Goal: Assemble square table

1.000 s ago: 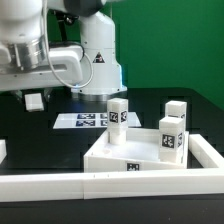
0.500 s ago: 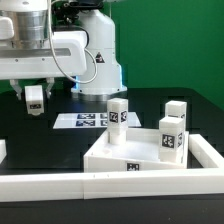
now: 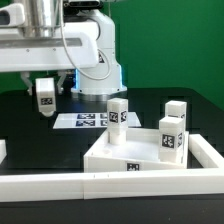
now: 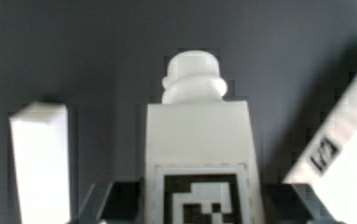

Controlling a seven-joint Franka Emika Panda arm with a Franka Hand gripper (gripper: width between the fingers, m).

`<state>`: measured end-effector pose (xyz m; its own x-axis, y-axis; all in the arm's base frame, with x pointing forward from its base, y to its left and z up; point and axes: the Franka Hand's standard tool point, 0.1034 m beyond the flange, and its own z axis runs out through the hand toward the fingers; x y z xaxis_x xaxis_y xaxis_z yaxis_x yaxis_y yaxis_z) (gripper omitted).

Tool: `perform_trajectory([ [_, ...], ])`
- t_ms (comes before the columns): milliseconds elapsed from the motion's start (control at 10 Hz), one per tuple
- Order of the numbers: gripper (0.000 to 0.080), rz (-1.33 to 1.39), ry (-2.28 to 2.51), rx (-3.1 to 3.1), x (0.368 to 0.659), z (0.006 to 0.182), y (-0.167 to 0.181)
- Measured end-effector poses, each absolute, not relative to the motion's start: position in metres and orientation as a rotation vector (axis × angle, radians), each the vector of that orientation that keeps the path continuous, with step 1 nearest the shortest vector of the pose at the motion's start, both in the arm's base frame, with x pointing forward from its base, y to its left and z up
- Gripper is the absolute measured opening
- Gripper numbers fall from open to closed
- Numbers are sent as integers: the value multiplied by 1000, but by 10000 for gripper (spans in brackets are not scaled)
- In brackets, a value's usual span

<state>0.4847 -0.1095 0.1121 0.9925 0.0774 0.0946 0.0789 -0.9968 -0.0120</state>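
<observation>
The fourth leg (image 3: 45, 97) hangs above the black table at the exterior view's left, its peg end showing in the wrist view, with the gripper (image 3: 45, 88) fingers clamped on it. Three legs (image 3: 172, 132) already stand on the square tabletop (image 3: 125, 155). If the leg sits tilted in the grip, its peg may miss the hole and jam, or knock a standing leg.

backdrop: green wall (image 3: 170, 40) at 12 to 2 o'clock | surface: black table (image 3: 40, 135) | light: even, soft shadows
</observation>
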Motion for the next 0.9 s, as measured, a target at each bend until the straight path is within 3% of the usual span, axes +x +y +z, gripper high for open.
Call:
perform_trajectory([
  [200,288,-325,-84,-3124,503,122,-107],
  [500,288,-596,-87,-3197,499,132,-138],
  [600,288,-641,-84,-3192,501,141,-133],
  [700,288,-723,-87,-3178,506,162,-125],
  [900,288,-652,46,-3114,504,156,-103],
])
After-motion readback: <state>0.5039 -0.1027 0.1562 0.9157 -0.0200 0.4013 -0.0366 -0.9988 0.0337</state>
